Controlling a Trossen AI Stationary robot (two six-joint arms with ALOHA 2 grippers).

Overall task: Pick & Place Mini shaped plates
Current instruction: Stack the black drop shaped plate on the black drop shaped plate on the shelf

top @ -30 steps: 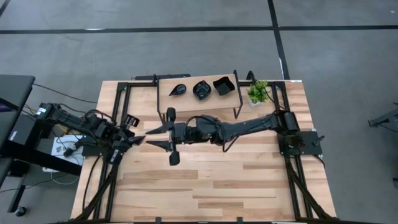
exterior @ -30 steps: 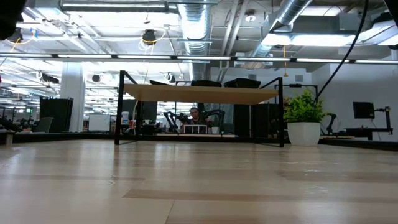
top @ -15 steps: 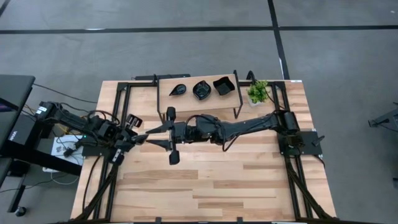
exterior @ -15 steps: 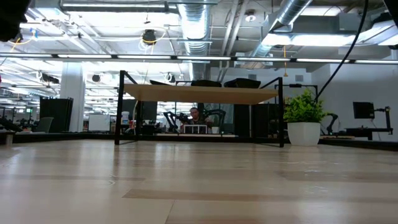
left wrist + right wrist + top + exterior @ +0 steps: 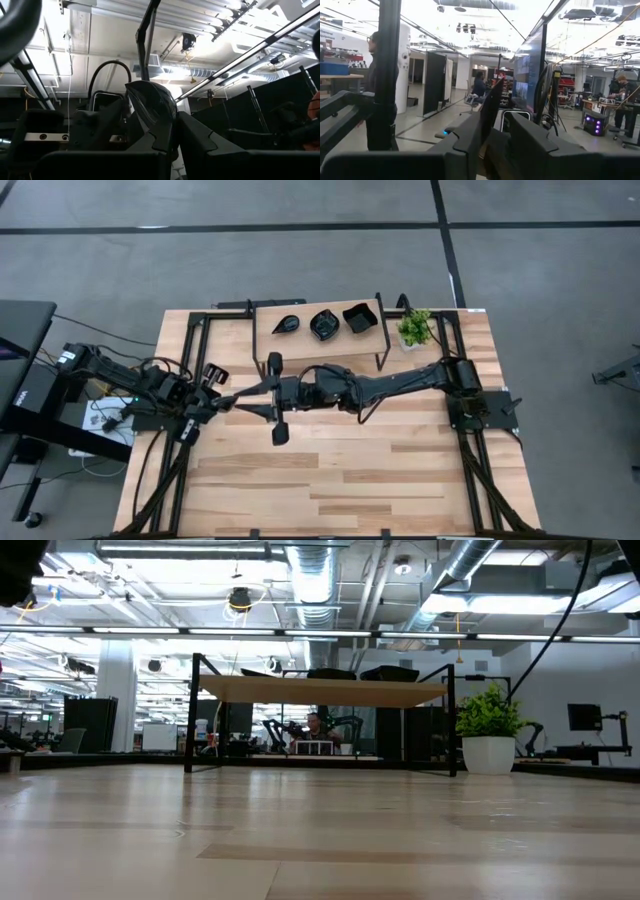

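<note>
Black plate (image 5: 152, 105) in left end effector (image 5: 222, 402) (clamped), right end effector (image 5: 243, 401) touching

The raised shelf (image 5: 318, 338) and potted plant (image 5: 414, 328) crowd the table's far edge; its near half lies open

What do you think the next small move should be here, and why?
Probably close the right end effector on the mini plate before anything else moves. The left end effector is shut on that plate above the table, the two meet tip to tip, and the right wrist view shows the plate edge-on between the right one's open fingers, not yet pinched.
</note>
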